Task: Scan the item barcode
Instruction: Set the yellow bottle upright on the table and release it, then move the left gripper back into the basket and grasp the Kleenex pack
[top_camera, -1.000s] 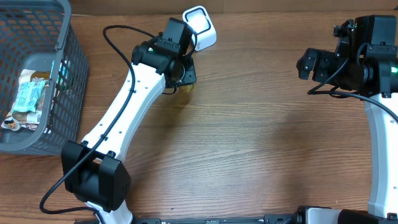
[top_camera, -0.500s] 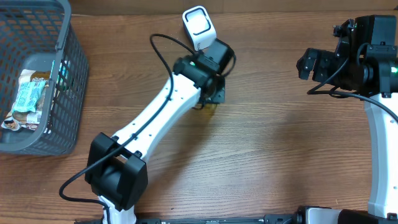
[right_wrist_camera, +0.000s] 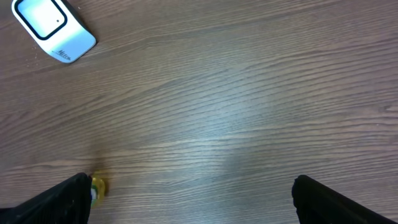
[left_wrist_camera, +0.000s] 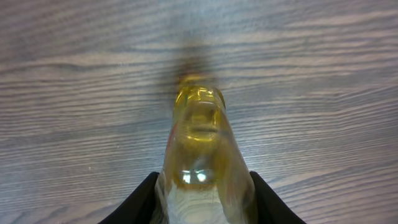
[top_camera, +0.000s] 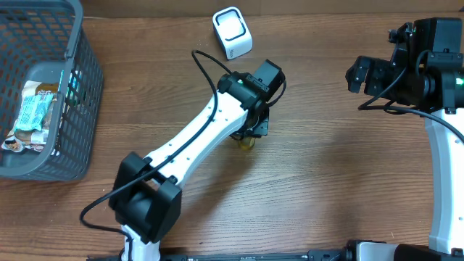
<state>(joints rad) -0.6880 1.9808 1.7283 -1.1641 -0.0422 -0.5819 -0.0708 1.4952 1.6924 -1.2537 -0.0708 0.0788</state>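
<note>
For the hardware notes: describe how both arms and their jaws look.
The left arm and right arm share one build: smooth white links, boxy black joint housings and black jaws. A loose black cable loops along each arm. A small green light glows on the right arm's housing. No markings are legible.

The whole scene rests on a wooden table (top_camera: 326, 181) of brown colour, with a fine grain that runs from left to right. The surface is matt and the light on it is even, with only soft shadows. Along the far edge runs a paler strip (top_camera: 326, 6); what it is cannot be told.
</note>
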